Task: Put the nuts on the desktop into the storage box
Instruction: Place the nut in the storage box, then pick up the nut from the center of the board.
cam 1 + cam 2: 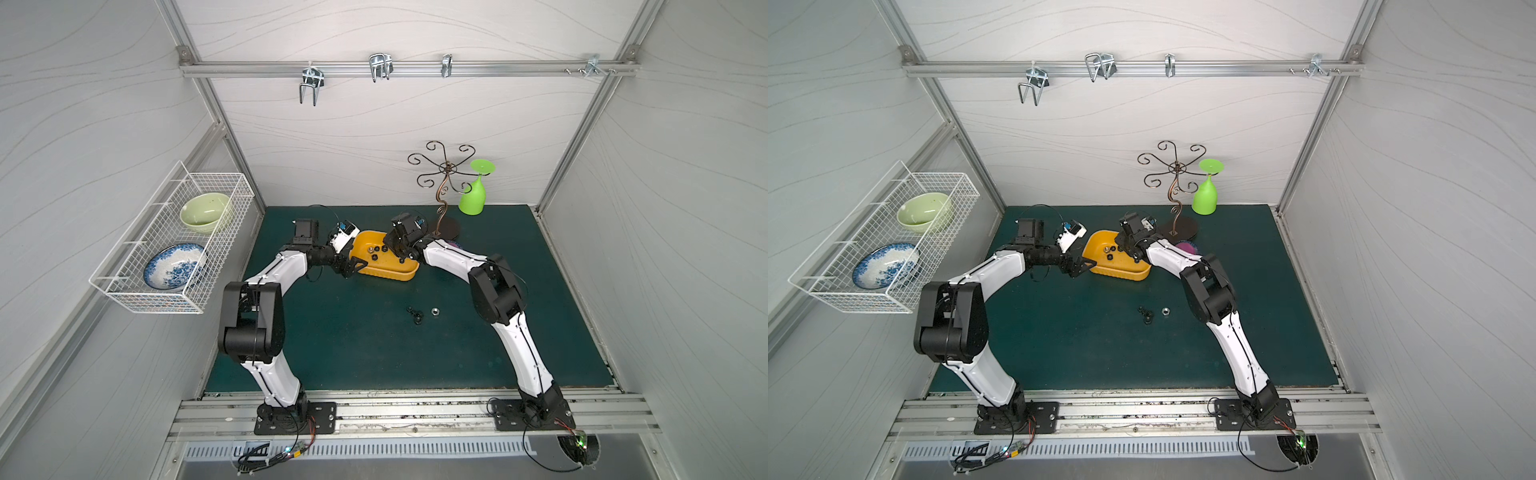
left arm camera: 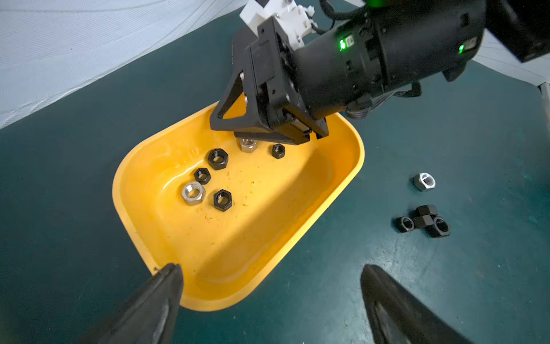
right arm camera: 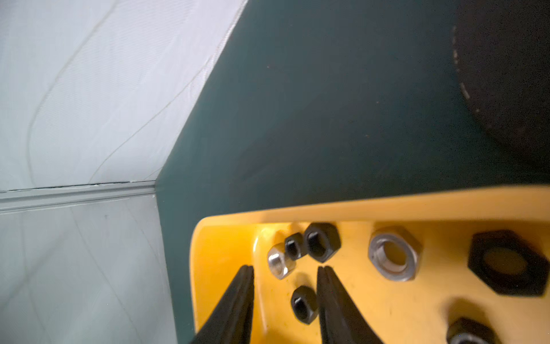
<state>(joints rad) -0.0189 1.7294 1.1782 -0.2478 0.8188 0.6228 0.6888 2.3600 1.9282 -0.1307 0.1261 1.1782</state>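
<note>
The yellow storage box (image 1: 386,272) (image 1: 1121,272) sits at the back middle of the dark green desktop (image 1: 353,353). Several black and silver nuts (image 2: 218,158) lie inside it. My right gripper (image 1: 401,253) (image 3: 285,268) reaches down into the box, open; a small black nut (image 3: 303,303) lies loose on the box floor between its fingers. My left gripper (image 1: 353,268) (image 2: 272,268) is wide open and empty at the box's left end. On the desktop in front of the box lie a cluster of black nuts (image 1: 414,312) (image 2: 422,222) and one silver nut (image 1: 435,310) (image 2: 424,181).
A white wire basket (image 1: 174,232) holding two bowls hangs on the left wall. A scrolled metal stand (image 1: 446,224) and an upturned green goblet (image 1: 473,195) are at the back right. A grey metal rail (image 1: 415,411) runs along the front edge.
</note>
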